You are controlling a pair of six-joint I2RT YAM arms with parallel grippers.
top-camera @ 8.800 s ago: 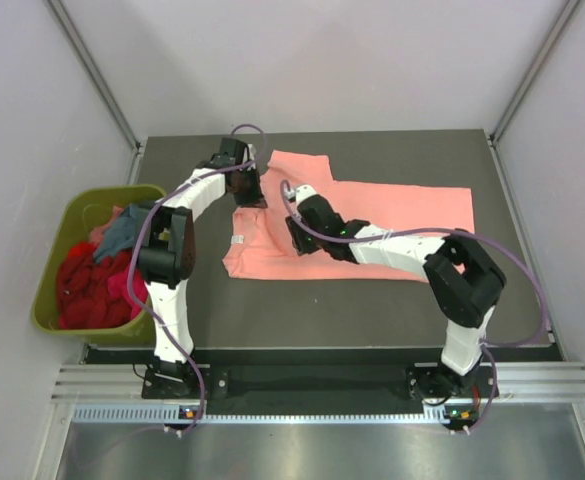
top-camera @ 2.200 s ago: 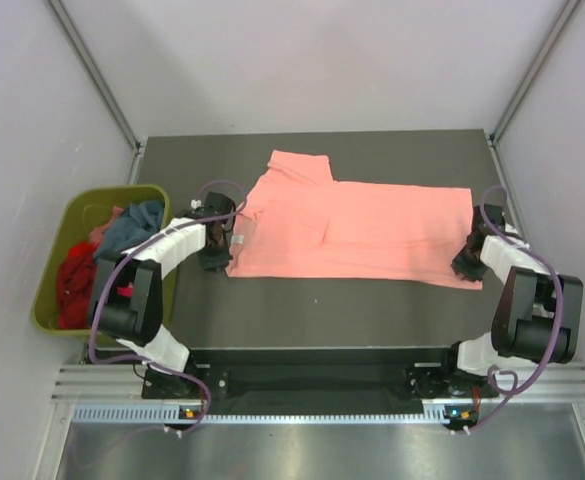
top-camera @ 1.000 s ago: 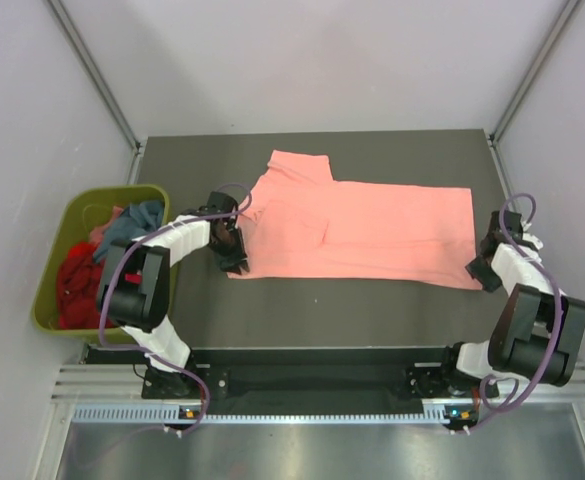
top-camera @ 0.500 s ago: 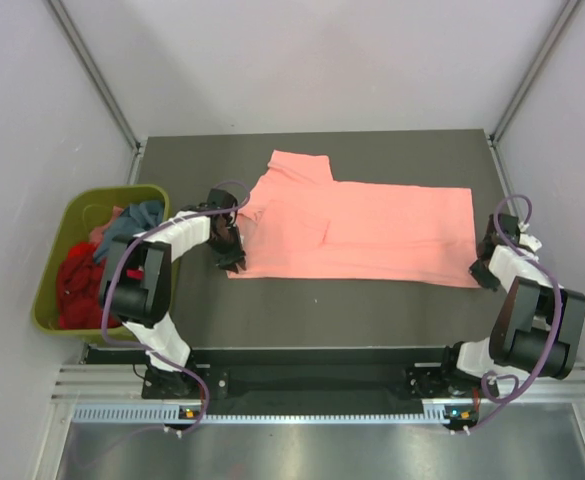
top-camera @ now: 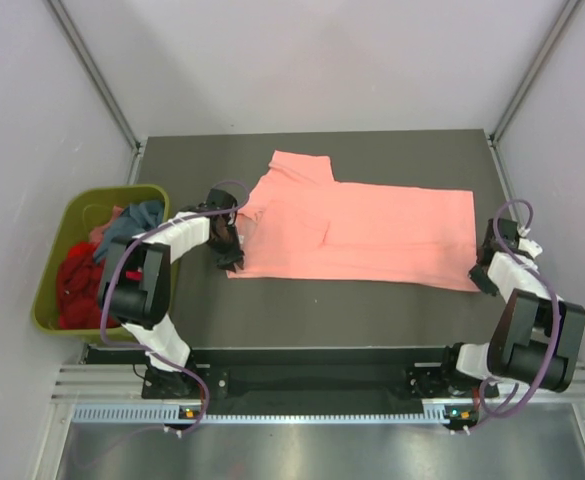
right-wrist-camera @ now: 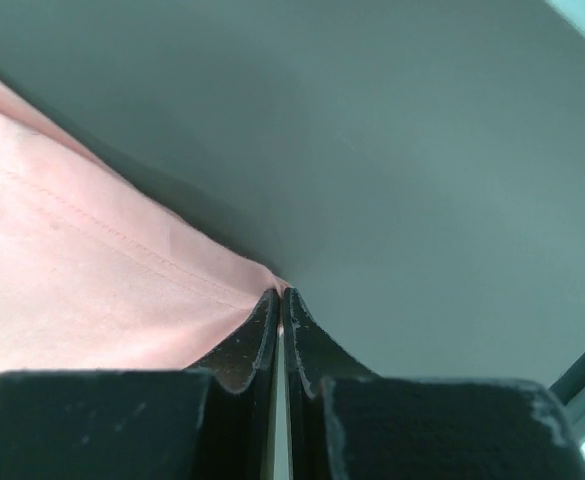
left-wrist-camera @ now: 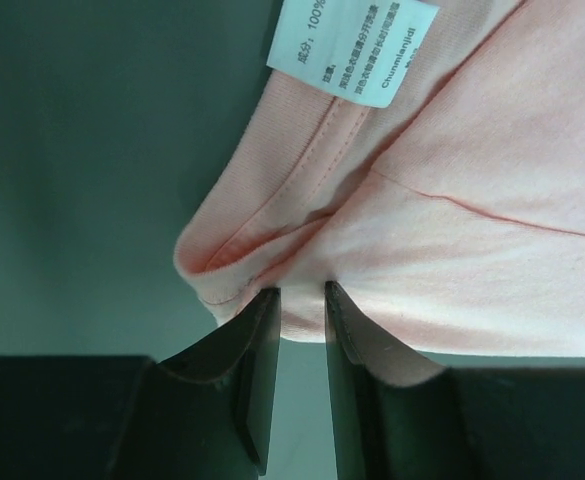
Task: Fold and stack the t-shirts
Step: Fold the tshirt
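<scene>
A large salmon-pink t-shirt (top-camera: 372, 230) lies spread flat across the table. My left gripper (top-camera: 234, 262) is at its near left corner. In the left wrist view the jaws (left-wrist-camera: 302, 290) are part open at a bunched fold of the pink hem (left-wrist-camera: 272, 250), with a narrow gap between the tips. A white care label (left-wrist-camera: 352, 45) shows further up. My right gripper (top-camera: 479, 278) is at the near right corner. In the right wrist view it (right-wrist-camera: 280, 292) is shut on the very tip of the pink cloth (right-wrist-camera: 72, 250). More t-shirts, red (top-camera: 77, 285) and teal-blue (top-camera: 132, 225), lie in the bin.
An olive-green bin (top-camera: 112, 192) stands off the table's left edge, beside the left arm. Grey walls and metal posts close in the back and both sides. The right gripper is close to the table's right edge (top-camera: 512, 240).
My right gripper has shut on the shirt's near right corner after moving far to the right. The left gripper has moved to the near left corner. The shirt lies as before.
</scene>
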